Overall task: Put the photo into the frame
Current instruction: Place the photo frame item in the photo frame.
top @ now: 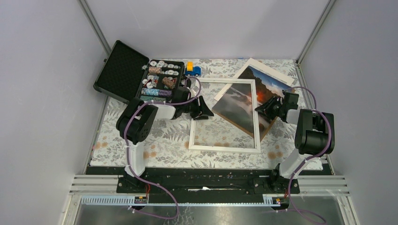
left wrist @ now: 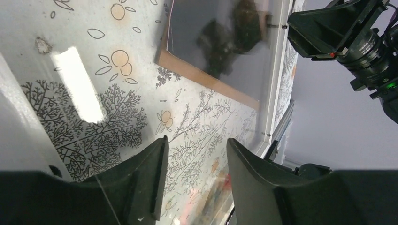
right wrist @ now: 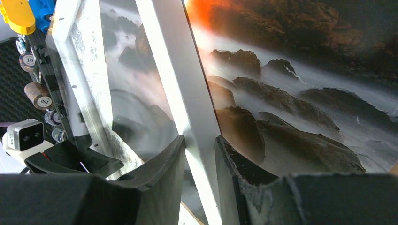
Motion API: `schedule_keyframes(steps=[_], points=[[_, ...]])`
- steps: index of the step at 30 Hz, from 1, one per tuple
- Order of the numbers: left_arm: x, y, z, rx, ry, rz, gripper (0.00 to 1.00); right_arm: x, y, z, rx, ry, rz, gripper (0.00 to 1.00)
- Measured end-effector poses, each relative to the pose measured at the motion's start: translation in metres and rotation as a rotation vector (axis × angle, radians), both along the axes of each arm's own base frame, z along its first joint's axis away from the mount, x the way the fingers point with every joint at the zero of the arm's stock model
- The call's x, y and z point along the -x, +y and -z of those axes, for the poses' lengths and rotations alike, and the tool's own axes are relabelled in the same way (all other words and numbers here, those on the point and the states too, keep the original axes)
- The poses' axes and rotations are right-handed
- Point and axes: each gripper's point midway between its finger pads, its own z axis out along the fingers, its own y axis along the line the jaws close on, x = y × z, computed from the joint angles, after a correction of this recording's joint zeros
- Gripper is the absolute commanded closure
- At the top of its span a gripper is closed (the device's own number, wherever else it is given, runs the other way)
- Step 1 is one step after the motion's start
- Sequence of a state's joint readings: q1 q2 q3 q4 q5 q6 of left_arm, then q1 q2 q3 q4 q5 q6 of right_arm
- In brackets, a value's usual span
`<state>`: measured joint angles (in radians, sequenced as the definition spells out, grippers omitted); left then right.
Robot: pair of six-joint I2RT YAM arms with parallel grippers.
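The white frame (top: 224, 147) lies flat mid-table, its glass over the floral cloth. The sunset photo (top: 237, 108) lies tilted beneath it on a brown board, with its orange sun end sticking out past the frame's right rail. My right gripper (top: 264, 108) is shut on that right rail (right wrist: 185, 93), one finger on each side (right wrist: 199, 139), with the photo (right wrist: 291, 93) just beyond. My left gripper (top: 199, 109) is open and empty at the frame's left rail. In the left wrist view (left wrist: 197, 140) it looks across the glass to the photo (left wrist: 220, 37).
A cream mat board (top: 278, 71) lies under the photo's far end at the back right. An open black case of poker chips (top: 159, 79) and a blue and yellow toy car (top: 192, 70) stand at the back left. Grey walls close in both sides.
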<state>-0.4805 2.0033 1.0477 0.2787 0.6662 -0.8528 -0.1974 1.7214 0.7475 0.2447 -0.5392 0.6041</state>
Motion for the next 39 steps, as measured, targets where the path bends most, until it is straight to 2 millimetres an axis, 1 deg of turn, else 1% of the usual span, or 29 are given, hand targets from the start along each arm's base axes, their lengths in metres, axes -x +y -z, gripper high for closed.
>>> schedule_keyframes(steps=[7, 8, 9, 10, 12, 14, 16, 19, 22, 26, 29, 32, 34, 37, 39], points=[[-0.003, 0.004, -0.006, -0.036, -0.035, -0.003, 0.30, 0.000, 0.001, 0.000, -0.003, 0.000, -0.002, 0.63], [-0.004, 0.005, -0.006, -0.044, -0.038, -0.007, 0.19, 0.000, 0.001, 0.000, -0.003, 0.000, -0.002, 0.63], [-0.004, 0.005, -0.007, -0.048, -0.040, -0.009, 0.06, 0.000, 0.001, 0.000, -0.003, 0.000, -0.002, 0.63], [-0.005, 0.004, -0.011, -0.043, -0.043, -0.009, 0.02, 0.000, 0.001, 0.000, -0.003, 0.000, -0.003, 0.63], [-0.007, 0.003, -0.020, -0.049, -0.070, -0.005, 0.01, 0.000, 0.001, 0.000, -0.004, 0.000, -0.004, 0.63], [-0.010, 0.005, -0.025, -0.066, -0.093, -0.012, 0.02, 0.000, 0.001, 0.000, -0.004, 0.000, -0.004, 0.63], [-0.009, 0.008, -0.024, -0.088, -0.099, -0.014, 0.02, 0.000, 0.001, 0.000, -0.004, 0.000, -0.004, 0.63], [-0.006, 0.013, -0.017, -0.129, -0.085, -0.016, 0.01, 0.000, 0.001, 0.000, -0.004, 0.000, -0.004, 0.63], [-0.005, 0.013, -0.017, -0.173, -0.089, -0.016, 0.01, 0.000, 0.001, 0.000, -0.004, 0.000, -0.004, 0.63], [-0.002, 0.010, -0.023, -0.231, -0.106, -0.006, 0.01, 0.001, 0.001, 0.000, -0.004, 0.001, -0.003, 0.63], [0.001, 0.008, -0.039, -0.274, -0.145, 0.005, 0.01, 0.001, 0.001, 0.000, -0.004, 0.005, -0.003, 0.63], [0.000, 0.013, -0.061, -0.336, -0.203, 0.011, 0.01, 0.002, 0.001, 0.001, -0.003, 0.009, -0.003, 0.62], [-0.002, 0.022, -0.075, -0.382, -0.252, 0.001, 0.01, 0.003, 0.001, 0.002, -0.003, 0.014, -0.002, 0.60], [-0.002, 0.040, -0.095, -0.450, -0.318, -0.020, 0.01, 0.003, 0.000, 0.002, 0.002, 0.021, -0.002, 0.59], [-0.001, 0.051, -0.102, -0.492, -0.341, -0.027, 0.01, 0.003, 0.000, 0.002, 0.005, 0.025, -0.003, 0.58]])
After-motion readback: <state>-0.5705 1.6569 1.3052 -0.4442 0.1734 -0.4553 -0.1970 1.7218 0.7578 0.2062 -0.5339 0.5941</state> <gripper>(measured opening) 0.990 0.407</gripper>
